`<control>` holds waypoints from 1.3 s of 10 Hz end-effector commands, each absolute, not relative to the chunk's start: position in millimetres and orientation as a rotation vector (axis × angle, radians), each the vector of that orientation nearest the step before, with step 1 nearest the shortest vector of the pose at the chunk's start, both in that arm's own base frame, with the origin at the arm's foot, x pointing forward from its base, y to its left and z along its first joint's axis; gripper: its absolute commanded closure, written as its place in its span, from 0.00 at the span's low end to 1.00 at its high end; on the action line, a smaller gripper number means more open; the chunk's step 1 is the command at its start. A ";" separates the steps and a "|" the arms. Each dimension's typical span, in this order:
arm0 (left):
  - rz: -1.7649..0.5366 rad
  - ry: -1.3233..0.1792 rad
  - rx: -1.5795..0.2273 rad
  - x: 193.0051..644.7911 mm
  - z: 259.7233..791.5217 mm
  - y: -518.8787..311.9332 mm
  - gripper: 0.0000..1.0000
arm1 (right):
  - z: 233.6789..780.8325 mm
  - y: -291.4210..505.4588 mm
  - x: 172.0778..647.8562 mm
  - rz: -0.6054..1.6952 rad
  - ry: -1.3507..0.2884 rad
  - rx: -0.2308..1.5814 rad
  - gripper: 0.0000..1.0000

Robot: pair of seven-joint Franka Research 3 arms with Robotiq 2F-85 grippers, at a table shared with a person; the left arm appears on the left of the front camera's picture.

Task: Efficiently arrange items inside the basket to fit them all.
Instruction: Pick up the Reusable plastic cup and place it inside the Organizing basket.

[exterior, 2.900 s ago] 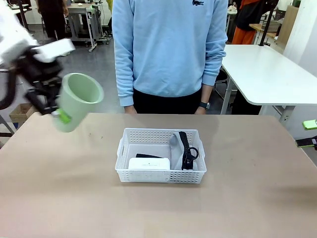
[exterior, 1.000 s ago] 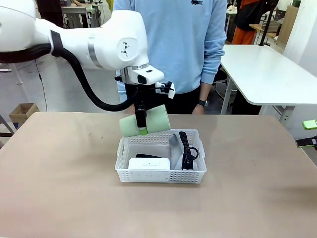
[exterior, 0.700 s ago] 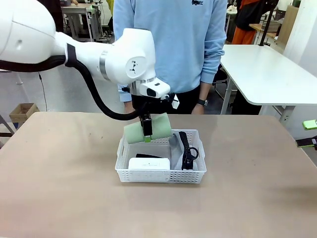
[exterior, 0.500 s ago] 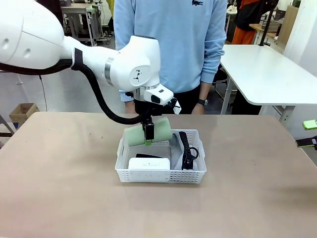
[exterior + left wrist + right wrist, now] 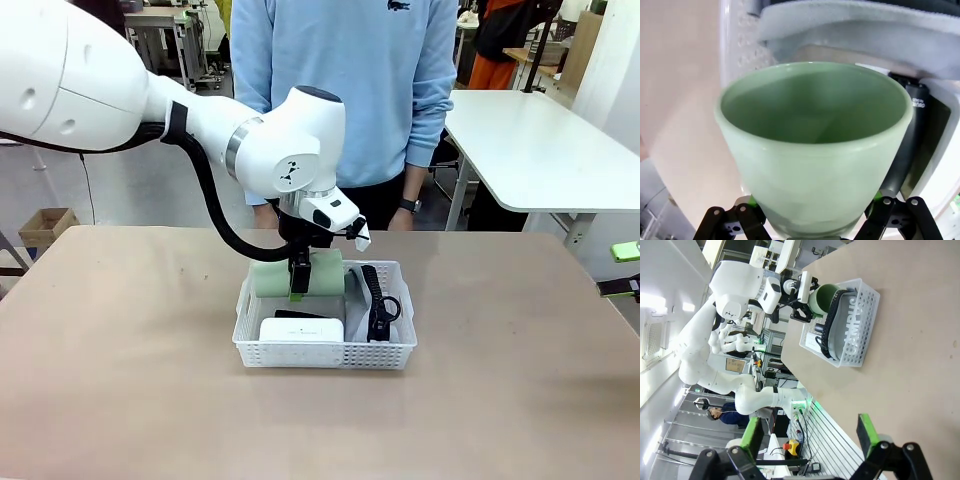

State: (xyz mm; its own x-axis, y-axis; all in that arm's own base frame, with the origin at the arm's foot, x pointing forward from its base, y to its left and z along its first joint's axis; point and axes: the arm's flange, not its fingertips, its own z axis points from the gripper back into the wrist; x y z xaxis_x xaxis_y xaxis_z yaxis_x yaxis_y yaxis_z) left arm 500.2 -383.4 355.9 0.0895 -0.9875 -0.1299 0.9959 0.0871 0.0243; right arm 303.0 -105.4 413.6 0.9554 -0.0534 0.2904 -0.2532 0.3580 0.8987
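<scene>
On the worktop (image 5: 120, 380) sits the white basket (image 5: 325, 352), with the power strip (image 5: 301, 329) at its near wall and the grey pouch (image 5: 372, 300) to its right. The left hand (image 5: 298, 281) pinches the pale green cup (image 5: 297, 278), lying sideways over the basket's far-left part. The right hand (image 5: 810, 437) is spread, empty.

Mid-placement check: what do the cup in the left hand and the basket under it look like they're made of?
Cup: pale green, thick rounded rim, smooth with a soft sheen, opaque. That suggests plastic or glazed ceramic; the pictures leave it open. Basket: white moulded plastic, by its thin walls pierced with regular rows of small holes and its flared rim, with a matte to faintly glossy finish.
</scene>
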 end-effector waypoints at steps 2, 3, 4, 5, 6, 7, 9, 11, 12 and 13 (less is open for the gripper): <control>-1.525 0.091 0.156 506.5 354.1 -384.7 0.16 | 414.6 -107.1 301.9 0.147 -0.303 1.207 0.00; -1.523 0.092 0.156 507.8 352.3 -385.3 0.16 | 414.6 -107.1 301.9 0.147 -0.303 1.207 0.00; -1.519 0.095 0.152 508.0 352.4 -385.9 0.16 | 414.6 -107.1 301.9 0.147 -0.303 1.207 0.00; -1.517 0.098 0.143 507.2 352.1 -385.5 0.16 | 414.6 -107.1 301.9 0.147 -0.303 1.207 0.00; -1.518 0.098 0.142 506.1 352.3 -385.4 0.16 | 414.6 -107.1 301.9 0.147 -0.303 1.207 0.00; -1.518 0.100 0.138 505.2 352.5 -385.0 0.16 | 414.6 -107.1 301.9 0.147 -0.303 1.207 0.00; -1.524 0.090 0.132 503.3 353.4 -385.8 0.05 | 414.6 -107.1 301.9 0.147 -0.303 1.207 0.00; -1.528 0.097 0.124 502.1 354.8 -386.1 0.00 | 414.6 -107.1 301.9 0.147 -0.303 1.207 0.00; -1.531 0.101 0.116 502.6 354.3 -386.0 0.00 | 414.6 -107.1 301.9 0.147 -0.303 1.207 0.00; -1.531 0.102 0.115 503.1 354.2 -386.0 0.00 | 414.6 -107.1 301.9 0.147 -0.303 1.207 0.00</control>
